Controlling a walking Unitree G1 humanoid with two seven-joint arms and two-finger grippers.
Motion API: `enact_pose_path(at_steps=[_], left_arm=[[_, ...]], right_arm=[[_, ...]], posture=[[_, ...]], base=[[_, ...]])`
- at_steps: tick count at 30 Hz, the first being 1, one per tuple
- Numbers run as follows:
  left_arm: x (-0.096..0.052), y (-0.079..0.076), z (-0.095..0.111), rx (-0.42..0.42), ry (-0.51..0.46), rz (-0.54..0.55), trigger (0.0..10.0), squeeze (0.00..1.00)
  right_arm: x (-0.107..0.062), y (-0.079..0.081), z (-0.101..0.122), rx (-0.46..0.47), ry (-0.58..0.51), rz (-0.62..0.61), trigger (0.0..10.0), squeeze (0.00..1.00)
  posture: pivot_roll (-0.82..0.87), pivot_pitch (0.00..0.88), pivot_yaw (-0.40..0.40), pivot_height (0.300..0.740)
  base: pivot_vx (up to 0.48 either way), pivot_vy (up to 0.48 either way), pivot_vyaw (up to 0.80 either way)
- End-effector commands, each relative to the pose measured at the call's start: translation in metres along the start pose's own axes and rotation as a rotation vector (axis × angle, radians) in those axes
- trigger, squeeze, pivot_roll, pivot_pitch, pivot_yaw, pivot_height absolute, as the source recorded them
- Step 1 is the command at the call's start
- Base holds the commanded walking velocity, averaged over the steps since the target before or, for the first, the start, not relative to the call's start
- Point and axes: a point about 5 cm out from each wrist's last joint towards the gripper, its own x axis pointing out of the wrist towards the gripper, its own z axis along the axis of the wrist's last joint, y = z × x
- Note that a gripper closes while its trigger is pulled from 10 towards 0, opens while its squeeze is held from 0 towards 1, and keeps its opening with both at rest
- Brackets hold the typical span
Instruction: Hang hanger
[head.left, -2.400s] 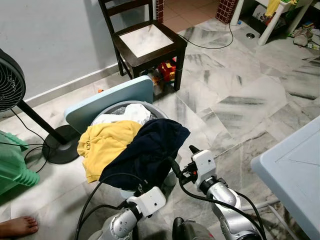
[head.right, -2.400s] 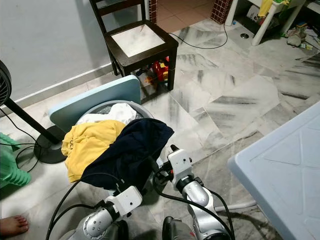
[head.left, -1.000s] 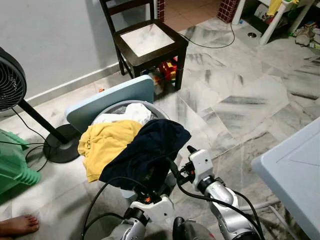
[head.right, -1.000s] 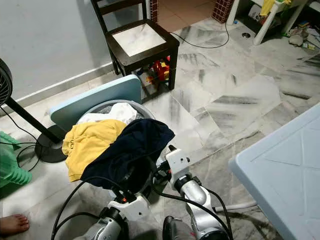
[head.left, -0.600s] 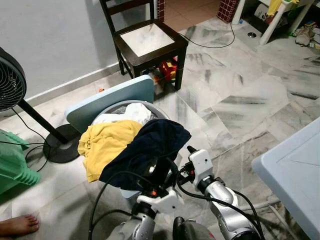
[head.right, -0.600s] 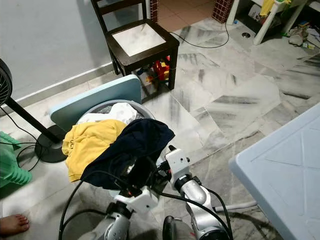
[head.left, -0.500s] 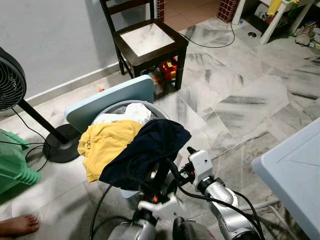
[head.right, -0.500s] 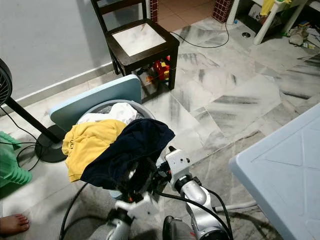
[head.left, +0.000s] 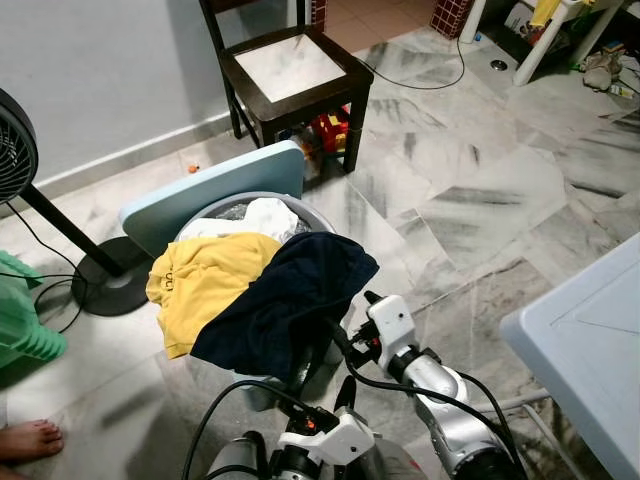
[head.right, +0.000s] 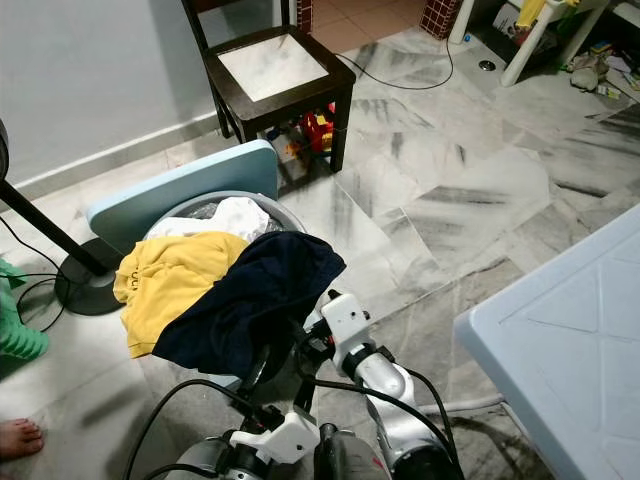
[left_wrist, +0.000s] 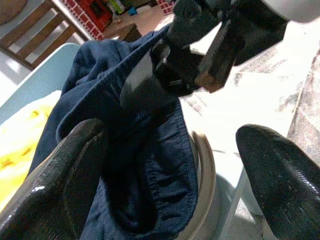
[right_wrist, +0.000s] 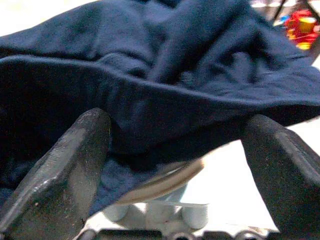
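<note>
A navy garment (head.left: 285, 300) hangs over the near rim of a grey laundry basket (head.left: 238, 199), on top of a yellow garment (head.left: 205, 285) and a white one (head.left: 262, 215). My right gripper (head.left: 338, 345) sits at the basket's near edge, just under the navy cloth. In the right wrist view its fingers (right_wrist: 60, 165) stand wide apart, open, with the navy fold and basket rim (right_wrist: 165, 182) ahead. My left gripper (head.left: 345, 395) is low by my body and points up at the basket, open. Navy cloth (left_wrist: 135, 165) lies beyond its fingers.
A light blue board (head.left: 210, 190) leans on the basket's far side. A dark wooden chair (head.left: 290, 70) stands behind, with red toys (head.left: 328, 128) under it. A fan stand (head.left: 100, 285) and a person's bare foot (head.left: 30, 440) are on the left. A light blue table corner (head.left: 590, 340) is on the right.
My left arm rose a little. The head view shifted slightly. The right gripper stayed put.
</note>
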Motion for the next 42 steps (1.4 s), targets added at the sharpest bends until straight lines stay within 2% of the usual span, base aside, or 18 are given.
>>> enact_pose_path(at_steps=[1,2,5,6,9,10,11,13,20,21,23,24,26,30,31,34,38,42], left_arm=[[-0.005,-0.003,0.000,-0.028,0.014,0.015,10.0,0.00],[-0.005,-0.002,0.000,-0.035,0.013,0.018,10.0,0.00],[-0.002,0.003,0.001,-0.055,-0.034,0.054,10.0,0.00],[-0.002,0.004,0.000,-0.095,-0.040,0.045,10.0,0.00],[0.000,0.004,-0.001,-0.121,-0.049,0.003,10.0,0.00],[0.002,0.004,-0.002,-0.134,-0.059,-0.039,10.0,0.00],[0.002,0.004,-0.002,-0.134,-0.059,-0.039,10.0,0.00],[0.002,0.006,-0.004,-0.153,-0.052,-0.041,10.0,0.00],[0.002,0.009,-0.008,-0.169,-0.059,-0.036,10.0,0.00],[0.010,0.063,-0.014,-0.176,-0.084,0.038,10.0,0.00],[0.011,0.145,0.001,-0.160,-0.187,0.083,10.0,0.00],[0.010,0.167,0.009,-0.148,-0.227,0.085,10.0,0.00],[0.009,0.186,0.012,-0.093,-0.236,0.145,10.0,0.00],[0.006,0.192,0.010,-0.061,-0.232,0.180,10.0,0.00],[0.003,0.196,0.007,-0.016,-0.229,0.188,10.0,0.00],[-0.003,0.200,0.001,0.018,-0.213,0.182,10.0,0.00],[-0.008,0.205,0.006,-0.017,-0.158,0.090,10.0,0.00],[0.001,0.202,0.009,-0.038,-0.169,0.108,10.0,0.00]], right_arm=[[0.001,0.005,-0.007,-0.006,0.033,0.019,10.0,0.00],[0.002,0.005,-0.007,-0.008,0.035,0.016,10.0,0.00],[0.009,-0.007,-0.003,-0.042,0.051,-0.115,10.0,0.00],[0.012,-0.018,0.003,-0.026,0.041,-0.225,10.0,0.00],[0.015,-0.027,0.012,0.001,0.001,-0.317,10.0,0.00],[0.019,-0.036,0.023,0.050,-0.041,-0.387,10.0,0.00],[0.019,-0.036,0.023,0.050,-0.041,-0.387,10.0,0.00],[0.024,-0.047,0.036,0.153,-0.087,-0.437,10.0,0.00],[0.020,-0.058,0.040,0.238,-0.137,-0.447,10.0,0.00],[0.014,-0.059,0.033,0.230,-0.129,-0.437,10.0,0.00],[0.009,-0.058,0.025,0.226,-0.115,-0.422,10.0,0.00],[0.006,-0.058,0.021,0.231,-0.109,-0.409,10.0,0.00],[-0.003,-0.058,0.011,0.244,-0.096,-0.393,10.0,0.00],[-0.007,-0.059,0.008,0.239,-0.090,-0.394,10.0,0.00],[-0.008,-0.058,0.007,0.250,-0.093,-0.383,10.0,0.00],[-0.008,-0.055,0.005,0.234,-0.085,-0.360,10.0,0.00],[-0.005,-0.049,0.007,0.223,-0.096,-0.317,10.0,0.00],[-0.003,-0.045,0.013,0.205,-0.121,-0.286,10.0,0.00]], posture=[[0.24,0.329,-0.076,0.740],[0.24,0.329,-0.076,0.740],[0.25,0.321,-0.077,0.740],[0.25,0.315,-0.075,0.740],[0.25,0.312,-0.071,0.740],[0.24,0.302,-0.054,0.740],[0.24,0.302,-0.054,0.740],[0.23,0.295,-0.043,0.740],[0.23,0.284,-0.023,0.740],[0.23,0.281,-0.016,0.740],[0.23,0.274,-0.009,0.740],[0.23,0.271,-0.007,0.740],[0.22,0.267,-0.003,0.740],[0.22,0.265,-0.002,0.740],[0.21,0.264,0.000,0.740],[0.21,0.266,0.000,0.740],[0.21,0.269,-0.003,0.740],[0.21,0.271,-0.011,0.740]], base=[[0.000,0.000,0.00],[0.000,0.000,0.00],[0.000,0.000,0.00],[0.000,0.000,0.00],[0.000,0.000,0.00],[0.000,0.000,0.00],[0.000,0.000,0.00],[0.000,0.000,0.00],[0.000,0.000,0.00],[0.000,0.000,0.00],[0.000,0.000,0.00],[0.000,0.000,0.00],[0.000,0.000,0.00],[0.000,0.000,0.00],[0.000,0.000,0.00],[0.000,0.000,0.00],[0.000,0.000,0.00],[0.000,0.000,0.00]])
